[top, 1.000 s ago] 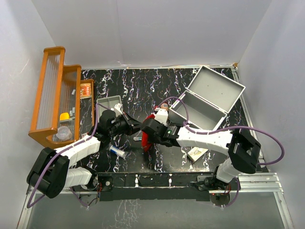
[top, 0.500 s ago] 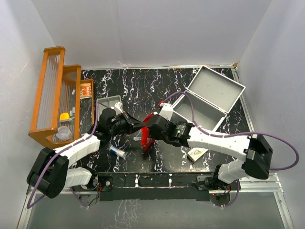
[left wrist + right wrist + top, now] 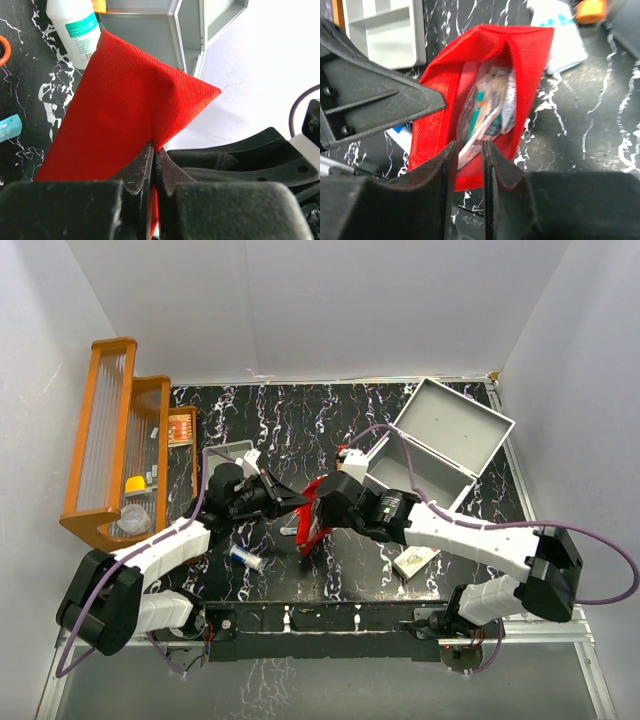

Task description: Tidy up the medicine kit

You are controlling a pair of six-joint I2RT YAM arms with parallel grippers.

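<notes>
The red pouch (image 3: 314, 520) stands open between both grippers at the table's middle. My left gripper (image 3: 292, 498) is shut on its fabric edge (image 3: 125, 110), the jaws [no gap] pinched at the left gripper's tips (image 3: 154, 150). My right gripper (image 3: 333, 502) sits at the pouch mouth (image 3: 485, 45); its jaws stand a narrow gap apart in front of the end of a clear packet of sachets (image 3: 487, 107) that lies inside the pouch. The right gripper shows in its own view (image 3: 470, 160). The medicine kit (image 3: 440, 445), a grey metal case, stands open at the back right, also in the left wrist view (image 3: 192, 30).
A small grey tray (image 3: 228, 455) sits behind the left gripper. A wooden rack (image 3: 110, 440) stands at the far left. A blue-and-white tube (image 3: 247, 558) and a small box (image 3: 415, 560) lie near the front. A white bottle (image 3: 72, 27) lies beside the pouch.
My right arm has swung its elbow out to the right and raised its gripper at the pouch mouth. The left gripper has kept hold of the pouch, which now stands more open.
</notes>
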